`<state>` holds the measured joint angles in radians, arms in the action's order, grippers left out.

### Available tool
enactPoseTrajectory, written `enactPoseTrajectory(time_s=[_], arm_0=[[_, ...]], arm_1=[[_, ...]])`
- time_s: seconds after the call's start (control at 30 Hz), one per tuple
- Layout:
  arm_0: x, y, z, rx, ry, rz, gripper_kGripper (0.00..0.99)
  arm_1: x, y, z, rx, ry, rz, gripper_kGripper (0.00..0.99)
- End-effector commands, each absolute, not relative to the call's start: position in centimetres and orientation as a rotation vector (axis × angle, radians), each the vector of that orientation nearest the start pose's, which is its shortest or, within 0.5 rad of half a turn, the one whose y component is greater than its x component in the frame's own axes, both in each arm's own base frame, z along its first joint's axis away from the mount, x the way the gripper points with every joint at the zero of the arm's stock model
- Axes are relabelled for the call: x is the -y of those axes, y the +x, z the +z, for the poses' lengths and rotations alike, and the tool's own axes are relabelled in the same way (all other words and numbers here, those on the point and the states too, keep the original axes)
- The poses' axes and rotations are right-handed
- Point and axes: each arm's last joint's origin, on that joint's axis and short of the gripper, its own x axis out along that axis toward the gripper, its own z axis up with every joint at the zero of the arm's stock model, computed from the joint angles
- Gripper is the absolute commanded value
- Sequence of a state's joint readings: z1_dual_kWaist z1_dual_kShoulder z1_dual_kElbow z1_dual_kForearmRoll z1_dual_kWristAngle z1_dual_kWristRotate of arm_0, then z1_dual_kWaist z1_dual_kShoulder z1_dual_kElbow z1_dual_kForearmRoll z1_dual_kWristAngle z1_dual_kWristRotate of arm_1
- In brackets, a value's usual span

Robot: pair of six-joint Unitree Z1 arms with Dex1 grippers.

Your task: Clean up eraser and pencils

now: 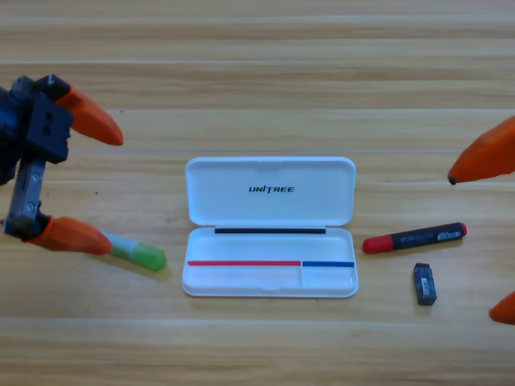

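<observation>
High view: open white plastic hinged case (269, 229) mid-table. Left gripper (96, 186) spread wide, lower jaw over stubby light-green-capped glue stick (138, 252), grasping nothing. Right gripper (492, 233) at edge, tips well apart. Red-capped black-barrelled marker (414, 238) right of case; dark rectangular eraser (425, 284) just below.

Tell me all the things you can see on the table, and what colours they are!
case: one, white, lid open, middle of the table
glue stick: one, pale with light green cap, left of the case, partly behind an orange jaw
marker: one, black with red cap, right of the case
eraser: one, dark, just below the marker
table: one, wooden
left gripper: one, black with orange jaws, open, left edge
right gripper: one, orange jaws, open, right edge
</observation>
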<state>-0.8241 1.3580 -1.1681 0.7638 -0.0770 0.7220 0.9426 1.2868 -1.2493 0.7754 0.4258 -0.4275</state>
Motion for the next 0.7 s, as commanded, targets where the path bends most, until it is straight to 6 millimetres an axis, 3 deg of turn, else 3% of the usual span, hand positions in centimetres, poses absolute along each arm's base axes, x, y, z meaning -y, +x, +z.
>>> enactPoseTrajectory(time_s=[0.03,0.23,0.4,0.53,0.7], arm_0=[[17.3,14.8,35.0,-0.644,0.989,-1.181,0.99],[17.1,14.7,35.3,-0.633,0.981,-1.17,0.99],[17.1,14.8,35.6,-0.611,1.015,-1.162,0.99],[17.1,15.6,36.8,-0.548,1.102,-1.114,0.99],[15.8,19.2,36.7,-0.545,1.231,-1.057,0.989]], arm_1=[[-18.6,10.3,38.8,-0.623,-0.575,1.49,0.969],[-18.3,10.1,39.2,-0.631,-0.542,1.474,0.969],[-16.2,9.0,41.2,-0.587,-0.462,1.419,0.971],[-13.9,9.7,41.9,-0.601,-0.417,1.15,0.971],[-13.9,12.4,40.7,-0.724,-0.429,0.83,0.971]])
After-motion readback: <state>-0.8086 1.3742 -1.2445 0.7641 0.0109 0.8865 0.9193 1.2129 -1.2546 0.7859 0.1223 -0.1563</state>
